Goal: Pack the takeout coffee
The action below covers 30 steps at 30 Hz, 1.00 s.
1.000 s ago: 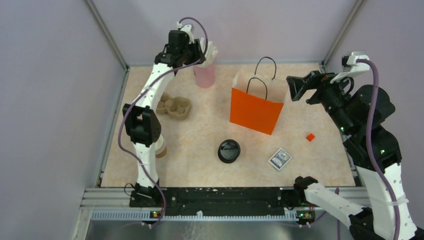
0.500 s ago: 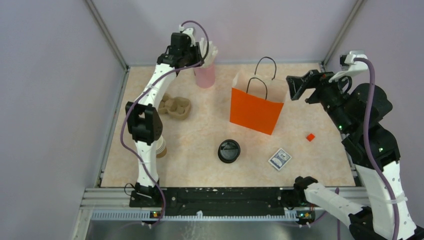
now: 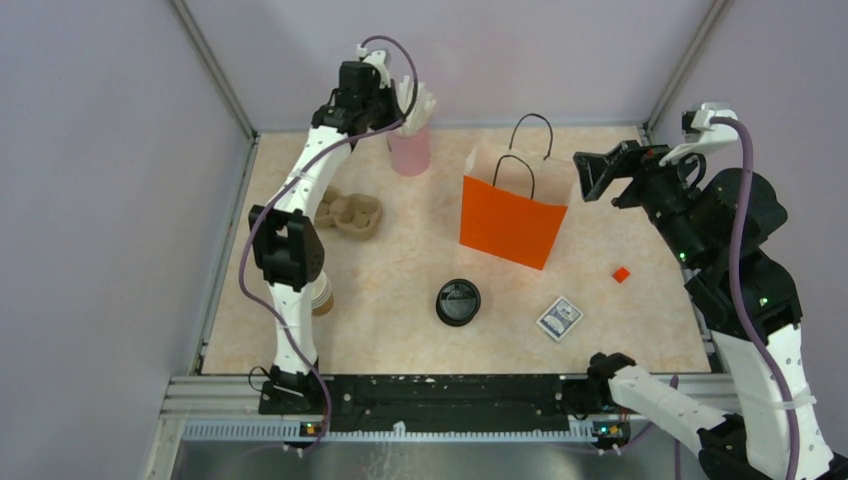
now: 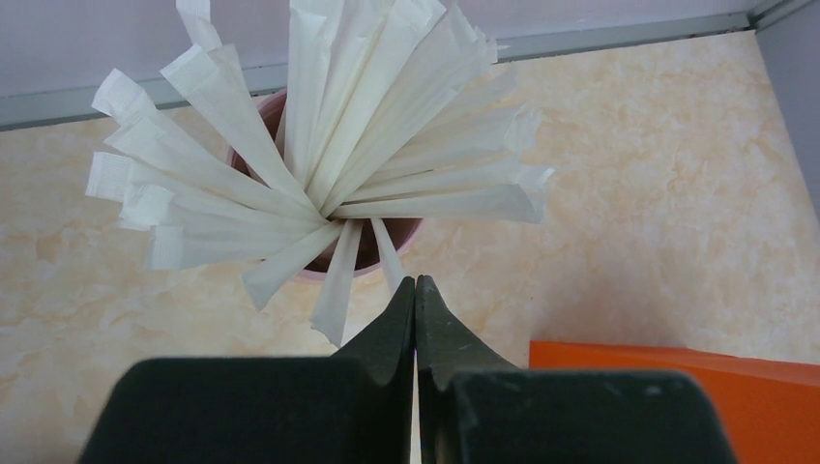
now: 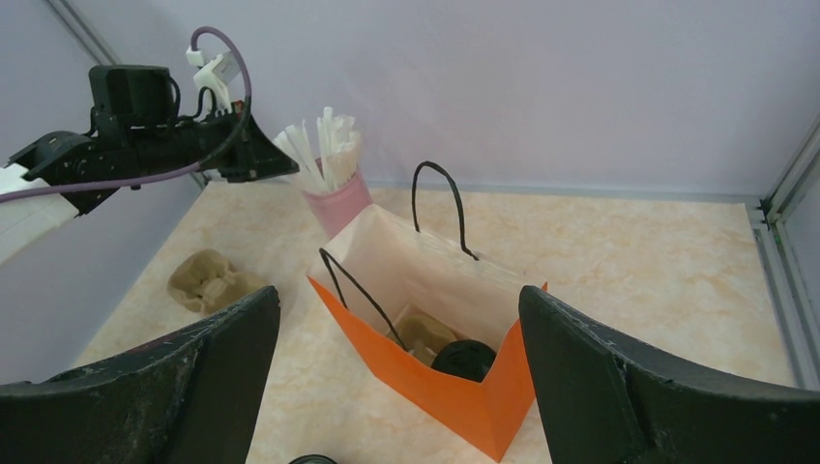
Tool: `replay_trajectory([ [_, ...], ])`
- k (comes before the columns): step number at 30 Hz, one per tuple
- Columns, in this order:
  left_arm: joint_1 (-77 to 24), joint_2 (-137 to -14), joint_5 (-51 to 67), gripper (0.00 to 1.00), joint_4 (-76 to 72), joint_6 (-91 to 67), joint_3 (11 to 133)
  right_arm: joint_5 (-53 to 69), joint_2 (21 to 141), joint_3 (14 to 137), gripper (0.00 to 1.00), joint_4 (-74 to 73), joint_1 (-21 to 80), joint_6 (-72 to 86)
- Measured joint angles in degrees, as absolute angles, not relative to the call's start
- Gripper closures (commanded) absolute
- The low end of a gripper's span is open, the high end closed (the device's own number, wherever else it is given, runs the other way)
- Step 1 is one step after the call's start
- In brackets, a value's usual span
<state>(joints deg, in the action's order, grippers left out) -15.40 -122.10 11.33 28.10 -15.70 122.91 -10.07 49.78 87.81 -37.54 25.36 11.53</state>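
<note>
Left gripper (image 4: 416,290) has snapped shut since a second ago, while the arm has barely budged. Its wrist cam shows the tips pressed together right below the pink cup (image 4: 406,228) of wrapped straws (image 4: 387,126). One straw end sits right at the tips, but I can't tell if it's actually pinched.

Only my right wrist cam looks down into the orange bag (image 3: 510,225). The takeout coffee (image 5: 464,360) is in there beside a cardboard tray piece (image 5: 424,335). Just its black lid shows; the cup body is hidden. From the top cam the bag's contents aren't visible at all.

That view also shows a loose black lid (image 3: 458,301) on the table and a brown cup (image 3: 321,297) half hidden behind the left arm.

Left arm is stretched out to the far wall. Right gripper (image 3: 588,177) hangs beside the bag's top, jaws spread wide, holding nothing.
</note>
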Motion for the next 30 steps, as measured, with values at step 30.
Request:
replay_trajectory([
  [30, -15.31, -81.08, 23.2, 1.0, 32.51, -23.07, 119.42, -8.16, 56.21, 94.04, 0.13, -37.39, 25.36, 13.78],
])
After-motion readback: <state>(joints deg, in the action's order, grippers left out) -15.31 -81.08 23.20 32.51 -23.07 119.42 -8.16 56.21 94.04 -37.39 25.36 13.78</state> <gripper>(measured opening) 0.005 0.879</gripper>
